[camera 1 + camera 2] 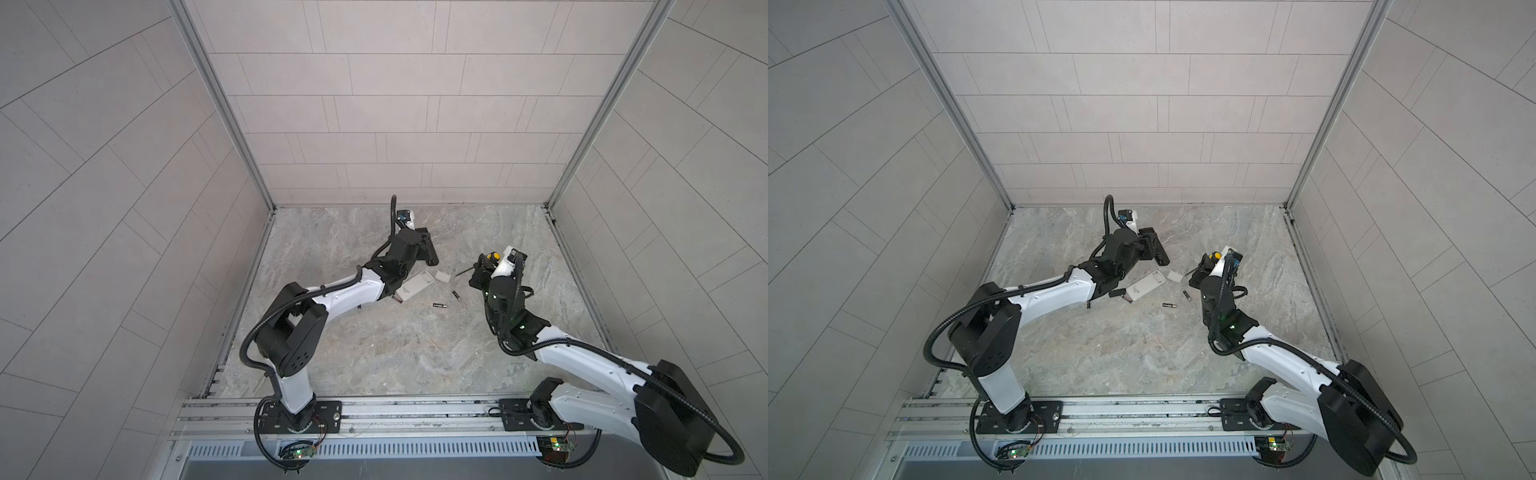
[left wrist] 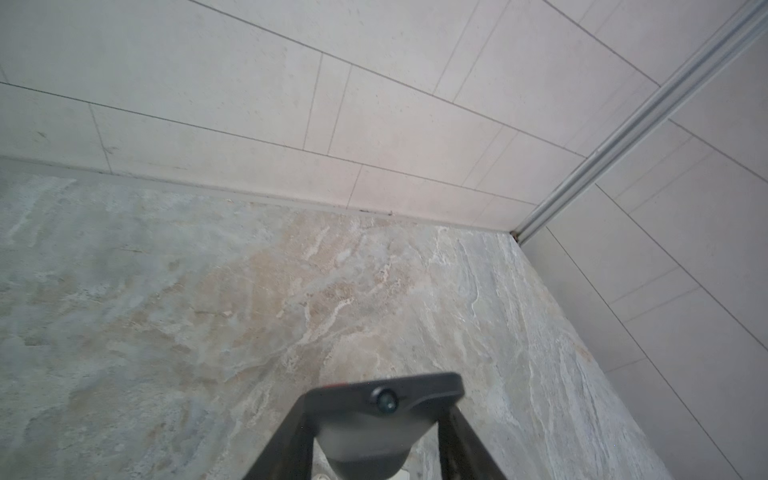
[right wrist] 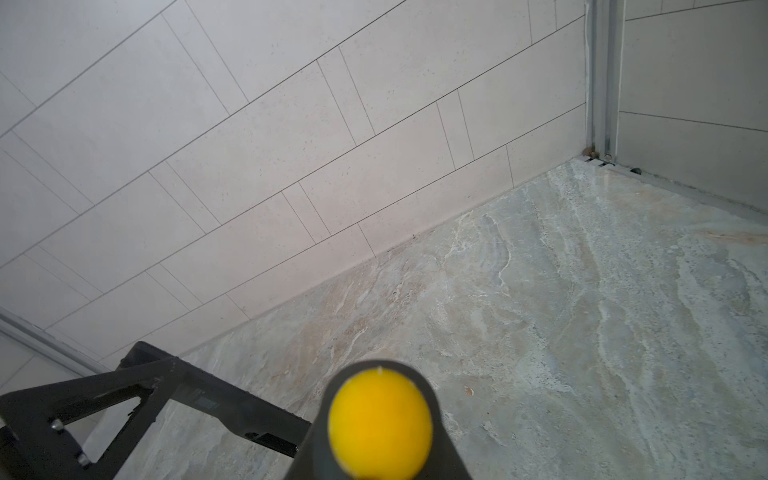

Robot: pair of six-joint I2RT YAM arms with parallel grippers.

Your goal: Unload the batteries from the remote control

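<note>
Both top views show two batteries (image 1: 439, 305) lying loose on the table (image 1: 374, 353) between the arms, just beside the white remote (image 1: 414, 284) and near a small white cover (image 1: 442, 275). Neither wrist cam catches any of that. The left wrist cam only gets the end of the black remote (image 2: 386, 399), pinched by the left gripper (image 1: 420, 246) with its jaws partway in. The right wrist cam shows the yellow butt of the screwdriver (image 3: 380, 428), and the right gripper (image 1: 484, 266) is clamped nearly closed around it.
</note>
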